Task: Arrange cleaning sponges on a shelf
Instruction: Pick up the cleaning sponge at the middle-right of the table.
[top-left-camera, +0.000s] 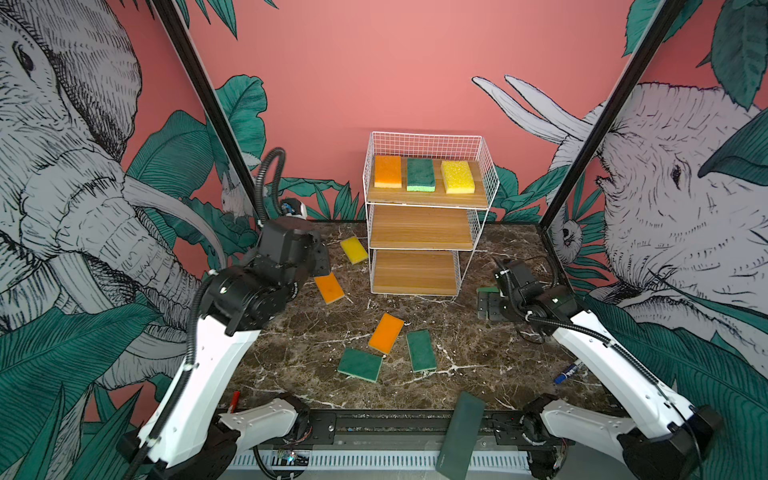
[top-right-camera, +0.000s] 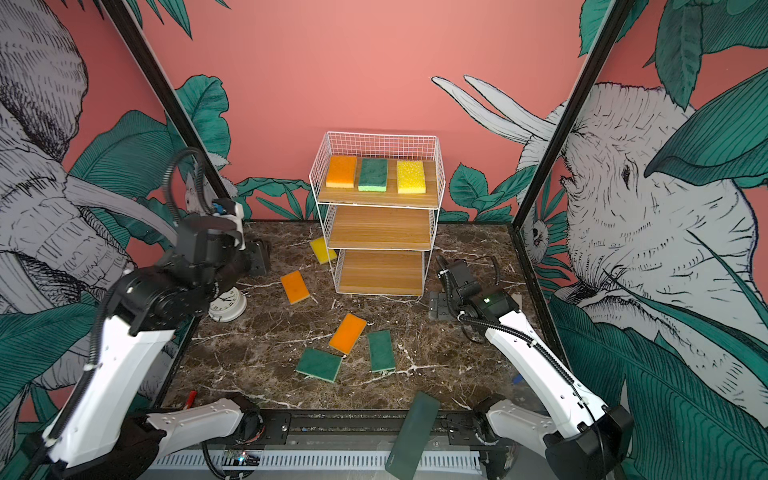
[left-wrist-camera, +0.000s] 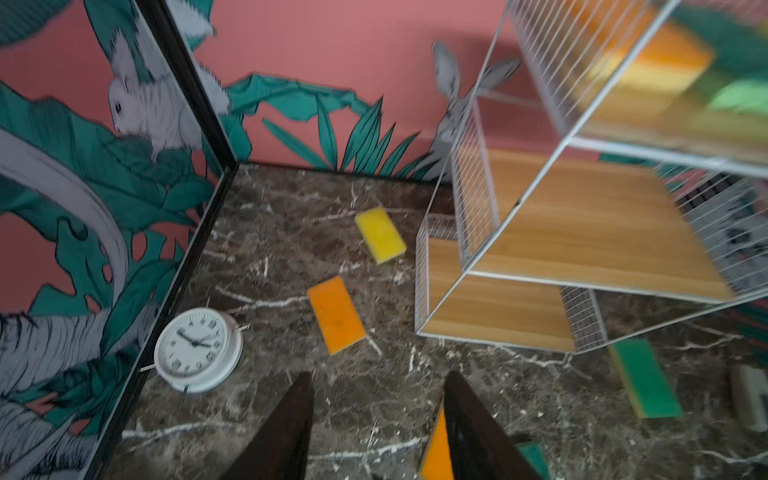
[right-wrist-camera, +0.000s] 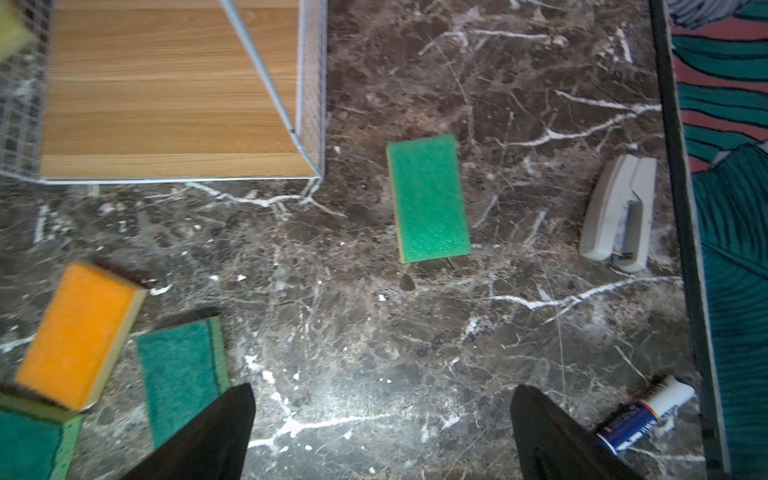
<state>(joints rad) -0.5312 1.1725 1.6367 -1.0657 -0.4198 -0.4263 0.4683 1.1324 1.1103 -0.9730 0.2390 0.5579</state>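
Clock convention: table (top-left-camera: 291, 345) as seen in both top views, 6 o'clock = robot's edge, 12 o'clock = back wall.

6 o'clock: dark slab (top-left-camera: 461, 432) lies across the front rail. Red marker (top-left-camera: 235, 397) at 7 o'clock and blue marker (top-left-camera: 567, 372) at 4 o'clock, both near the table's sides.

Centre, toward 6: green sponge G1 (top-left-camera: 360, 364) and green sponge G2 (top-left-camera: 421, 350) lie flat, dark faces up. Orange sponge O1 (top-left-camera: 386, 333) sits just behind and between them, its near corner touching G1.

3 o'clock: right gripper (right-wrist-camera: 382, 387) is well above the marble, fingers spread wide, nothing between them. Green sponge G3 (right-wrist-camera: 428, 198) lies flat ahead of the fingertips, near the shelf's lower corner. Stapler (right-wrist-camera: 619, 216) lies beyond it, toward the table's side.

9 o'clock: left gripper (left-wrist-camera: 379, 374) is raised above the table, fingers apart, bare marble showing between them. White clock (top-right-camera: 226, 305) lies at the table's side by this arm.

10 o'clock: orange sponge O2 (top-left-camera: 329, 287), flat. 11 o'clock: yellow sponge Y1 (top-left-camera: 354, 249), just beside the shelf's lowest tier.

12 o'clock: shelf (top-left-camera: 419, 228) stands upright at the back wall. Its top tier carries orange sponge O3 (top-left-camera: 387, 171), green sponge G4 (top-left-camera: 420, 174) and yellow sponge Y2 (top-left-camera: 457, 176), in a row from the 9 o'clock side to the 3 o'clock side, each apart from the next.
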